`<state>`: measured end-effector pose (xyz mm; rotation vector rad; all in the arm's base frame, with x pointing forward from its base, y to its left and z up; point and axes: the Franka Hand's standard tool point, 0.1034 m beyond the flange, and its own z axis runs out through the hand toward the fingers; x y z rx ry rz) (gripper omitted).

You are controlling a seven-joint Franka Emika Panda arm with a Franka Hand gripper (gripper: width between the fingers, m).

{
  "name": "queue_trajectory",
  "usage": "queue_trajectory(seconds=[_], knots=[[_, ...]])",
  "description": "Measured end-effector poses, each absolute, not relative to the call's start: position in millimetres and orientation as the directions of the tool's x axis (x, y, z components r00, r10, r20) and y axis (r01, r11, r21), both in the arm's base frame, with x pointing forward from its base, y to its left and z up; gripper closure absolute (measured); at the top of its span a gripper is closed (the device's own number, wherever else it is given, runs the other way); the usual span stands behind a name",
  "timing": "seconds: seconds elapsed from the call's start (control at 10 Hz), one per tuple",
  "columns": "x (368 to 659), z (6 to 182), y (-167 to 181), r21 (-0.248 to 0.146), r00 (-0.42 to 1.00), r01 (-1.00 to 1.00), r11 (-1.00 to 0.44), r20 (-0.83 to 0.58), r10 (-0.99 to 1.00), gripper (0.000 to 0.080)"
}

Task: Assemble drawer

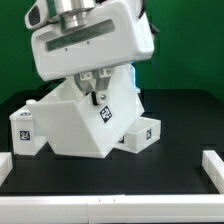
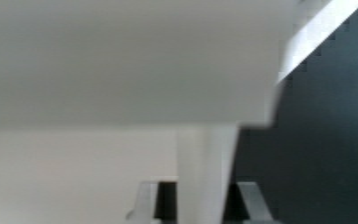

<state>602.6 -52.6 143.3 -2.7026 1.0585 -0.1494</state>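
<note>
The big white casing point(image 1: 78, 128) is held tilted in the air above the black table, with a tag point(image 1: 104, 113) on its face. My gripper point(image 1: 97, 84) comes down from above and is shut on its upper wall. In the wrist view the thin white wall point(image 2: 208, 160) runs between the fingers point(image 2: 250, 200), and the gripper point(image 2: 206, 202) is closed around it. The drawer point(image 1: 141, 134), a low white tray with a tag, lies on the exterior view's right, partly hidden behind the casing.
A small white block with a tag point(image 1: 24, 131) stands at the exterior view's left, close to the casing. White raised rails sit at the front left point(image 1: 8, 166) and front right point(image 1: 213, 166). A green wall stands behind the table.
</note>
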Motion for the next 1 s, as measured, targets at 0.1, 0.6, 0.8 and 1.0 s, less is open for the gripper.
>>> queue_trajectory(seconds=[0.1,0.6,0.8,1.0], knots=[[596.0,141.4,-52.4,-0.242,0.744,-0.662,-0.709,-0.094,-0.662,0.0767],[623.1,158.2,-18.6,-0.159,0.506,-0.854,-0.496,-0.477,-0.718,0.0767],[627.6,147.8,-10.6,-0.081,0.425,-0.876,-0.475,-0.595,-0.682,0.0767],[630.6,142.7,-19.6,-0.075,0.42,-0.877,-0.475,-0.602,-0.679,0.0767]])
